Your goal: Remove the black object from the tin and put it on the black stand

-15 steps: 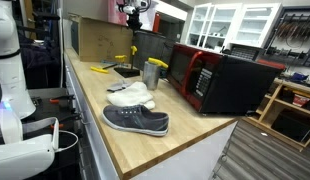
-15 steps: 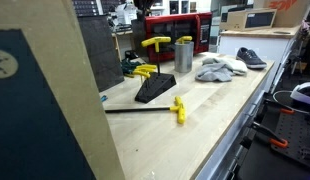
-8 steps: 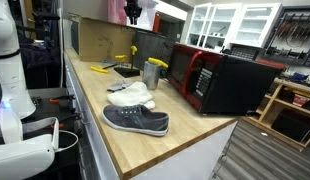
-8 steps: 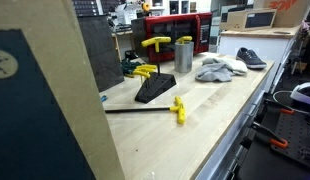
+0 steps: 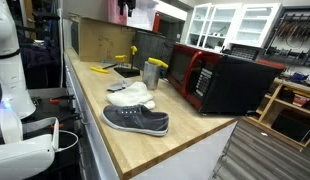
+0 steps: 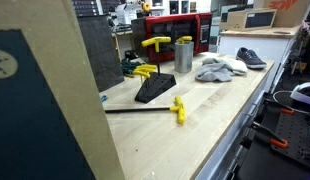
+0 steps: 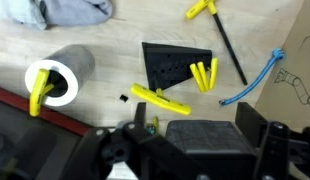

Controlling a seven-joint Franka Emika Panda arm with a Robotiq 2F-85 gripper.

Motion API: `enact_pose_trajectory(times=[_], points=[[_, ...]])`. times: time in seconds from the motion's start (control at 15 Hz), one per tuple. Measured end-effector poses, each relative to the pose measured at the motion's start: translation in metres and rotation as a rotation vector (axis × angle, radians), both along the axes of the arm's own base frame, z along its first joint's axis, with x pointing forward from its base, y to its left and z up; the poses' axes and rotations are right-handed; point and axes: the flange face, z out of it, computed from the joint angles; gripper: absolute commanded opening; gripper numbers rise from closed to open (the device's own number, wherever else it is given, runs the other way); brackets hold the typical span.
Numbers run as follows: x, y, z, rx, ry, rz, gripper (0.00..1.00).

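Note:
The silver tin [image 7: 63,72] stands on the wooden counter beside the black stand [image 7: 173,62]. It also shows in both exterior views, tin [image 5: 150,74] and tin [image 6: 183,56]. Of the black object, only the yellow handle [image 7: 37,96] shows, sticking out of the tin's mouth. The stand [image 6: 150,88] holds a few yellow-handled tools [image 7: 202,76]. My gripper [image 7: 195,118] hangs high above the stand and tin, open, with nothing between its wide-apart fingers. In an exterior view the gripper [image 5: 123,8] sits at the top edge.
A tall yellow-handled tool stands in the stand. A long black-shafted tool with a yellow handle [image 6: 178,108] and a blue cable [image 7: 253,82] lie nearby. White cloth [image 5: 131,95], grey shoe [image 5: 136,121] and red-and-black microwave [image 5: 220,80] fill the counter beyond the tin.
The gripper has drifted up and sideways toward the top edge of the exterior view. Nothing on the counter has moved.

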Motion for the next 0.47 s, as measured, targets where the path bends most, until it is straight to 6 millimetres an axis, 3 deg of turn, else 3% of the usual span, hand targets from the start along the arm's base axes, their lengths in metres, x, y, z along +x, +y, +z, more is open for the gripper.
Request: enact_pose_trajectory(times=[0.47], points=[[-0.0009,-0.0029,0.0002,0.035,0.03,-0.012,1.0]])
